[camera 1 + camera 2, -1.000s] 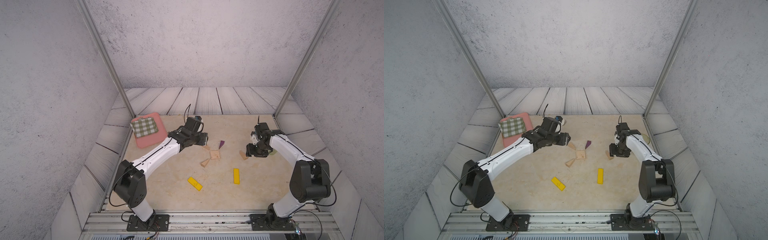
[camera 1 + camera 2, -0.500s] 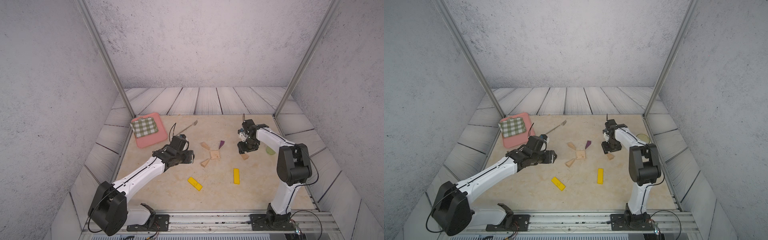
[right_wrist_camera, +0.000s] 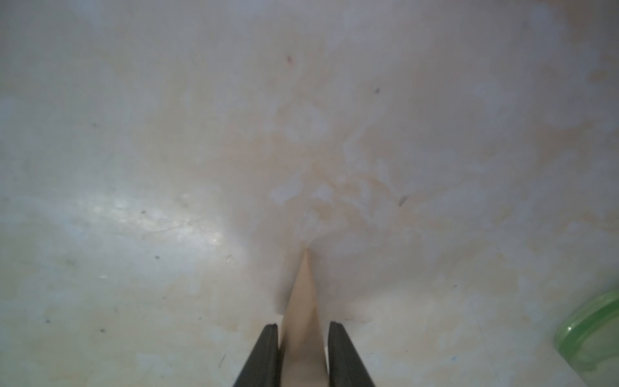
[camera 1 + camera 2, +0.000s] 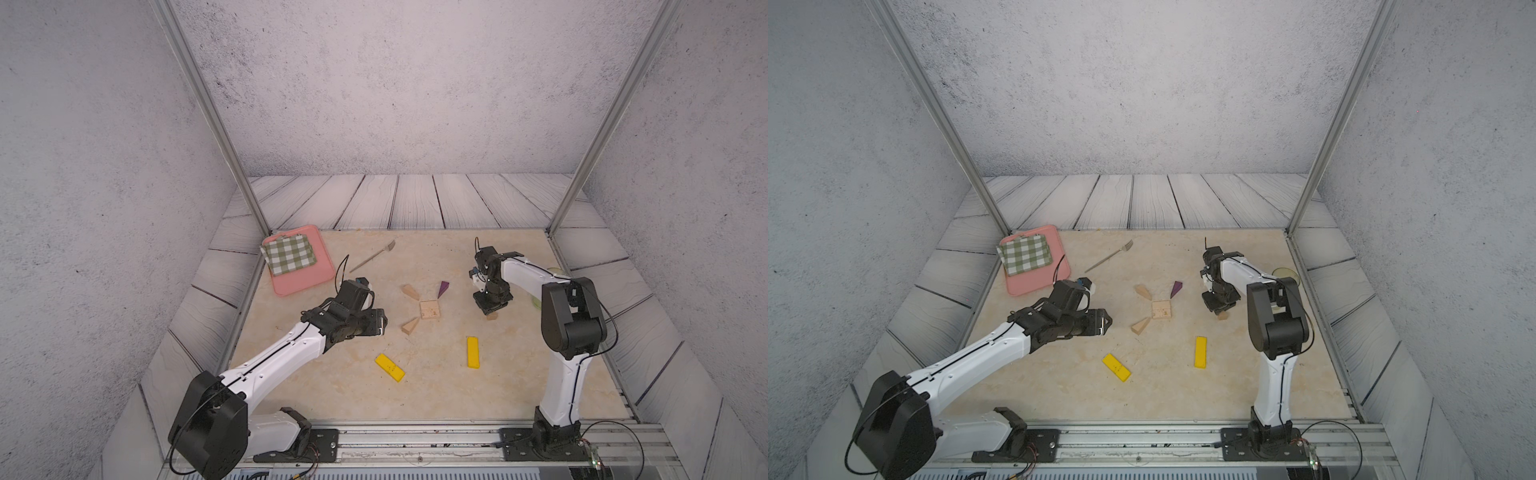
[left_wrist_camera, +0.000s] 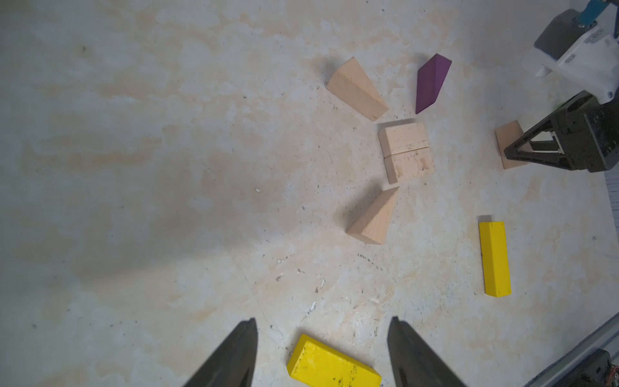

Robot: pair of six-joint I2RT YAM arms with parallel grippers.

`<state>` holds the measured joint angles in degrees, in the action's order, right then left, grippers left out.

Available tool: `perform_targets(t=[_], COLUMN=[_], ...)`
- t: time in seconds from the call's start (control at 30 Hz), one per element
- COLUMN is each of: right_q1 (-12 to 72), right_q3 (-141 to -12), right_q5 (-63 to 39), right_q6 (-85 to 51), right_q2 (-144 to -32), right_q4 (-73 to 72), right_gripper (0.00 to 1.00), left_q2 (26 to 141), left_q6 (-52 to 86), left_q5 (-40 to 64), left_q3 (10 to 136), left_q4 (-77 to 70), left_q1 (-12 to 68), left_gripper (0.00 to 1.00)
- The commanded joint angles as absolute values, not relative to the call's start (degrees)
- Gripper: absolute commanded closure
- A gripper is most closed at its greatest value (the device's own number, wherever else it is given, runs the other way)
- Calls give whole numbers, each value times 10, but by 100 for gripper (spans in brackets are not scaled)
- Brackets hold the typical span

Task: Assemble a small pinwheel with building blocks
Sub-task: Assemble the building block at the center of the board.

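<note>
Closed on the tapering tan wedge (image 3: 304, 295) right of the tan square (image 4: 429, 309), the right gripper (image 3: 303, 326) could squeeze it out sideways; the left gripper (image 5: 323, 321) hangs open, empty.

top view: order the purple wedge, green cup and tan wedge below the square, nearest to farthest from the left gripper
1. tan wedge below the square, just off the left gripper
2. purple wedge, beyond the square
3. green cup, far on the right side

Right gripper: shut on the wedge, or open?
Shut. In the right wrist view both fingers of the right gripper press the sides of the tan wedge.
</note>
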<state>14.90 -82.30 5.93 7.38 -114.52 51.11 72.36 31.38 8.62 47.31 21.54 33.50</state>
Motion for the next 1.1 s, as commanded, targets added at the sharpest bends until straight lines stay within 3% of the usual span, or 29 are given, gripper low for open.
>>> perform_targets(t=[0.0,0.47,1.07], right_q1=[183,297,325], right_q3=[-807,-767,-813], right_q5=[57,31,12], right_q6=[93,115,113], right_q2=[-1154,-1133,-1160], right_q4=[518,504,507], right_gripper=[79,76,68], left_q2=[710,712,702], left_q6=[326,329,333], left_q5=[99,107,104], left_q3=[464,453,443], left_q4=[203,199,198], left_q1=[332,332,332], left_gripper=[32,32,32])
